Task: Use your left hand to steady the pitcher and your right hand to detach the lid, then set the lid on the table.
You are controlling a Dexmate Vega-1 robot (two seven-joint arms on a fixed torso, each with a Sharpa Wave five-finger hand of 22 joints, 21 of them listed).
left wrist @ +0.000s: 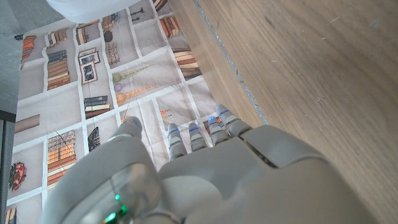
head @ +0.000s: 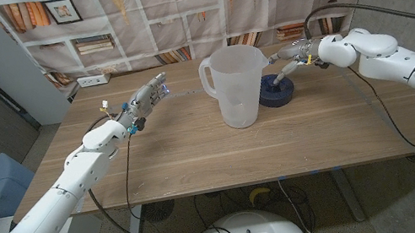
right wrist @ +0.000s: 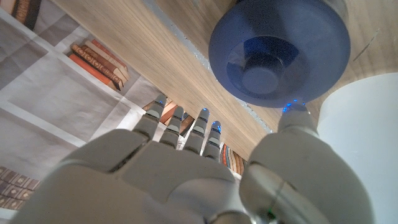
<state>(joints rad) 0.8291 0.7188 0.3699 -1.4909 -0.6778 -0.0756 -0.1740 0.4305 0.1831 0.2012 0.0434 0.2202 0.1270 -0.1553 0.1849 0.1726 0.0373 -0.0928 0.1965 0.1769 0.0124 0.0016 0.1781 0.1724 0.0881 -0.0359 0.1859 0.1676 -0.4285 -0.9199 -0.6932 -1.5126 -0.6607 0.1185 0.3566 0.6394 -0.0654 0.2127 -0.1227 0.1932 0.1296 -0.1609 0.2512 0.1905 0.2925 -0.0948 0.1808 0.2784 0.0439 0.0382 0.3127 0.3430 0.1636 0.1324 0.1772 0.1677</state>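
Pitcher: translucent white plastic, upright at the table's middle, handle turned toward the robot's left, mouth open with no lid on it | Lid: dark blue, round, raised knob at its centre, lying on the wooden tabletop just beside the pitcher, on the robot's right

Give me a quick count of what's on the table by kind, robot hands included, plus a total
Pitcher: 1, translucent white, open top
Lid: 1, dark blue, on the table beside the pitcher
Robot hands: 2, the left hand and the right hand
Power socket box: 1, white, at the table's back left
Total: 5
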